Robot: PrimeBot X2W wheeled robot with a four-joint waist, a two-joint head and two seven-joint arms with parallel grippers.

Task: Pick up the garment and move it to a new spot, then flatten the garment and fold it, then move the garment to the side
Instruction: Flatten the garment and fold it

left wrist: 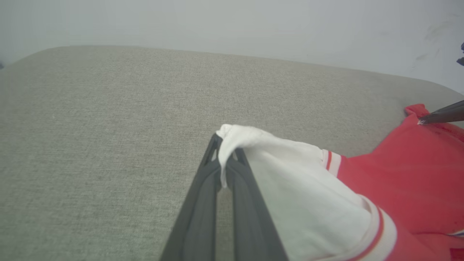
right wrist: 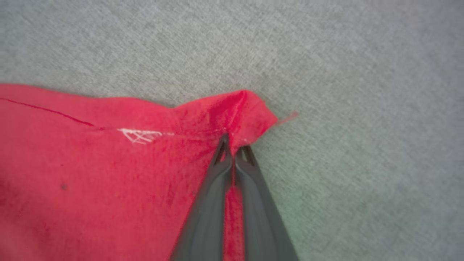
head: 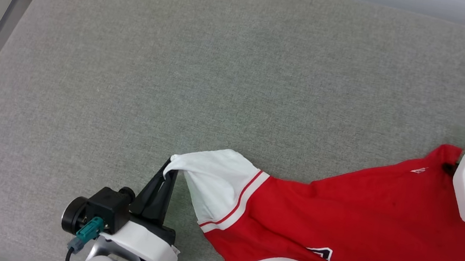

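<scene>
Head view: garment (head: 337,212) lies near right on the grey cushion (head: 177,76); left gripper (head: 169,173) clamped on its white sleeve (head: 218,181), right gripper (right wrist: 233,146) clamped on a red corner (right wrist: 250,108). I should lift both evenly, cloth taut

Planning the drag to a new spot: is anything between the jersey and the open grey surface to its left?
Nothing visible. The left hand is shut on the white sleeve, the right hand on a red corner of the garment, and the grey surface beyond shows no object in the path.
</scene>
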